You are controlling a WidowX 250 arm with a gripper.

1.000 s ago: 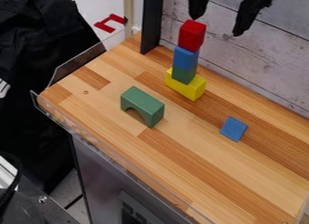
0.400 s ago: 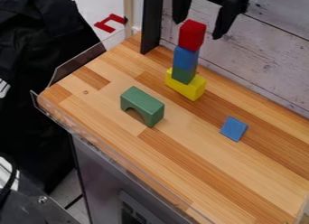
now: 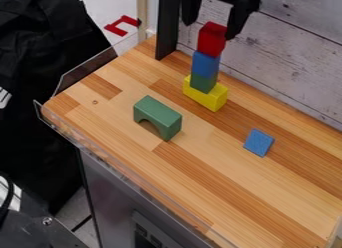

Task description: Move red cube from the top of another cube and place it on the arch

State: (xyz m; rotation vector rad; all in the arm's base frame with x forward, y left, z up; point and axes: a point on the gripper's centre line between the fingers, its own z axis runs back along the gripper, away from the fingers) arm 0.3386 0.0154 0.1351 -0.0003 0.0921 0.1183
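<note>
claw (image 3: pixel 210 31) spread wide and empty, a fingertip to either side of the upper part of the red cube (image 3: pixel 212 39) in view (how well they line up in depth, i can't tell). the red cube sits on the blue cube (image 3: pixel 205 65), with a green block (image 3: pixel 203 82) below that and the yellow block (image 3: pixel 215 98) at the base. the next move likely calls for a small drop, then a squeeze on the red cube alone; a nudge could topple the tower. the green arch (image 3: pixel 157 117) stands upright, down and left of the stack, its long axis slanting from upper left to lower right. the blue tile (image 3: pixel 258 142) lies off right on the counter (image 3: pixel 200 167), out of the way; the wall (image 3: pixel 287 57) runs behind the stack.
</note>
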